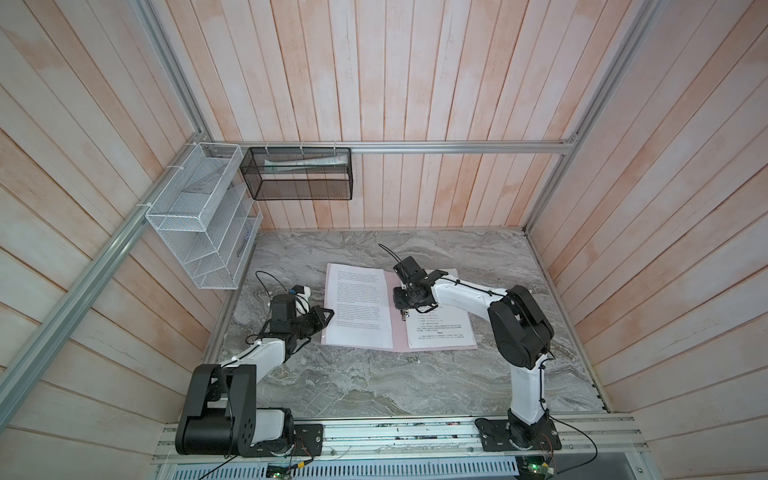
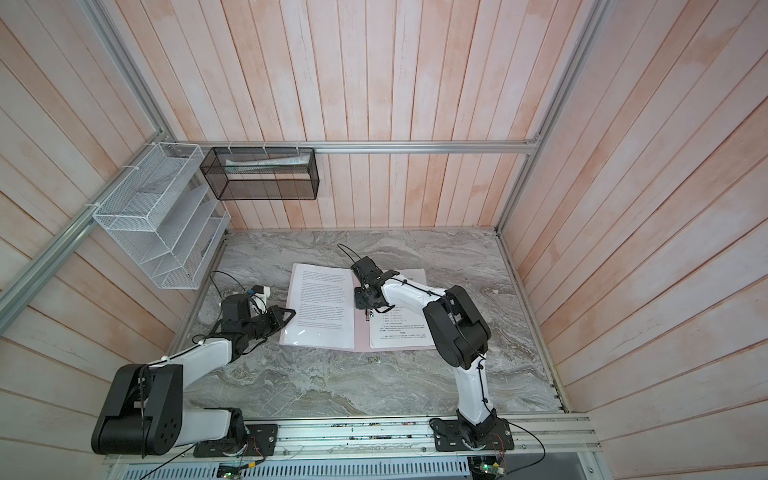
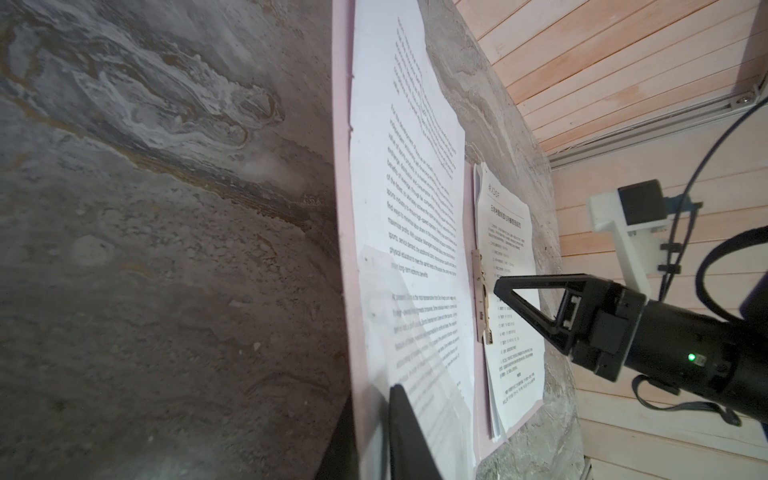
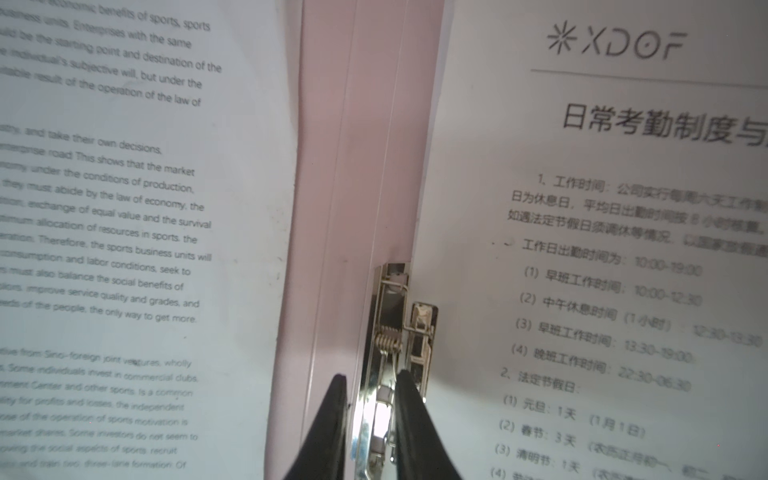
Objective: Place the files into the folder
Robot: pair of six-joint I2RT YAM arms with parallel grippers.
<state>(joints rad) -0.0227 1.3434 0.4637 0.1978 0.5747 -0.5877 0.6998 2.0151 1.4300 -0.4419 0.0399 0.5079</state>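
The pink folder lies open on the marble table in both top views. The files lie on both halves: one white printed sheet on the left, a logo-headed stack on the right. My left gripper pinches the folder's left edge, one finger on the sheet and one beneath the cover. At the spine my right gripper points down, its fingers closing on either side of the silver clip.
A white wire-mesh rack hangs on the left wall. Beside it on the back wall a black mesh basket holds rolled paper. Bare marble tabletop stretches from the folder to the front rail. Wooden walls close in three sides.
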